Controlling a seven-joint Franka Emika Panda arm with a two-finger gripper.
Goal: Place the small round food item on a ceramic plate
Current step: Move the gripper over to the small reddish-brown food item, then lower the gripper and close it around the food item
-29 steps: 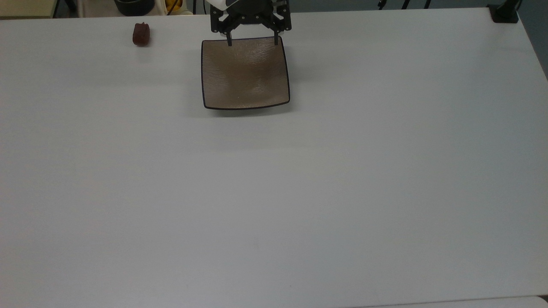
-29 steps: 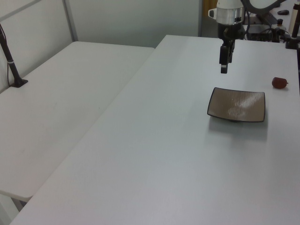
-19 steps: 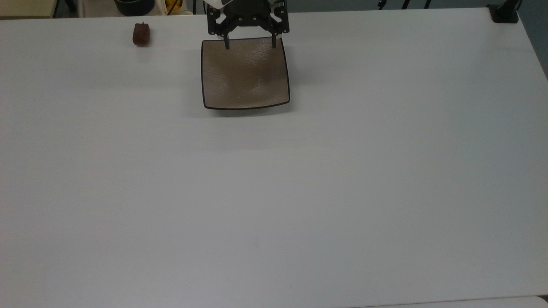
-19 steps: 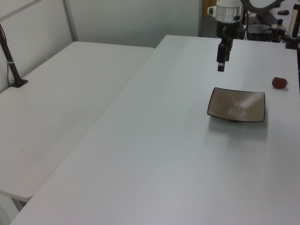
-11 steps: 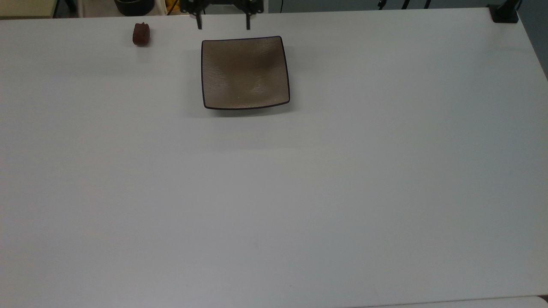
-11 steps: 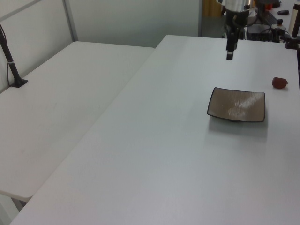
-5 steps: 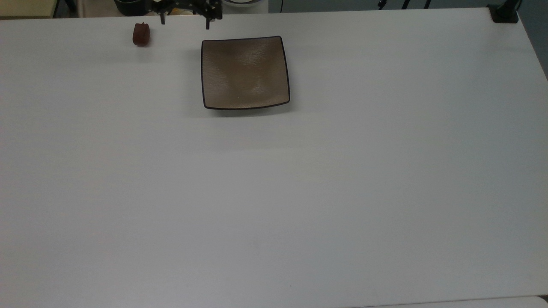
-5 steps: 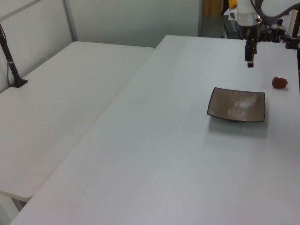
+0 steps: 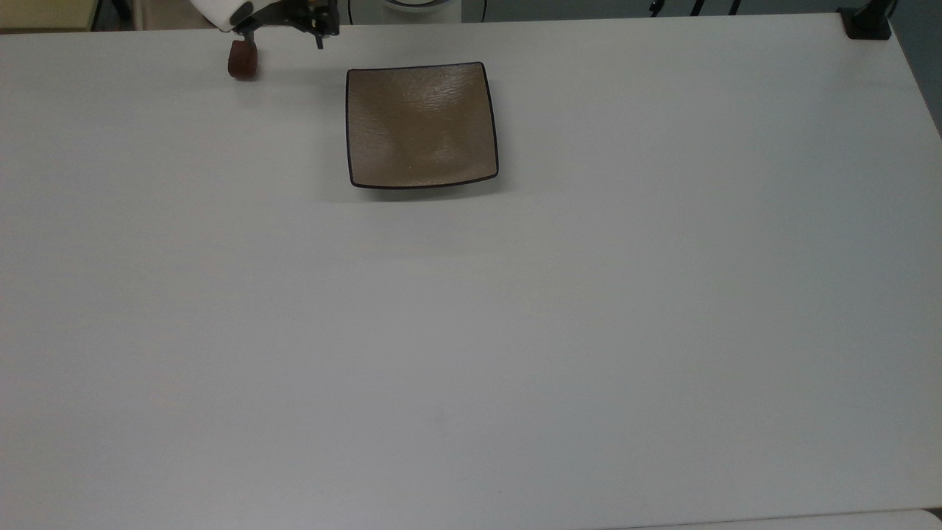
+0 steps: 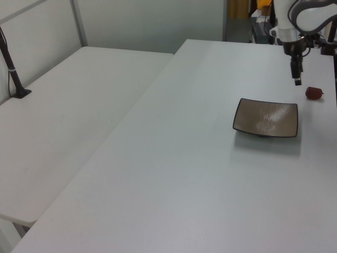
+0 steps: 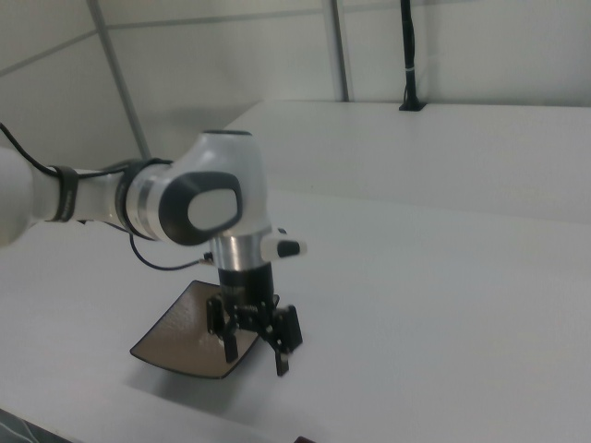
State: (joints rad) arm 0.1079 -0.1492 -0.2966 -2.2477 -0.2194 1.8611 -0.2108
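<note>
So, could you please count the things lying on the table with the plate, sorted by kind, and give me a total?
Plate: 1
Small round food item: 1
Total: 2

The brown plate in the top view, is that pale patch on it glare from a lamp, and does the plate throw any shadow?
In the top view the ceramic plate shows a pale sheen across its upper middle, likely reflected light, and a soft shadow lies on the table along its lower edge. In the left view a brighter streak crosses the plate, with a faint shadow below it.
</note>
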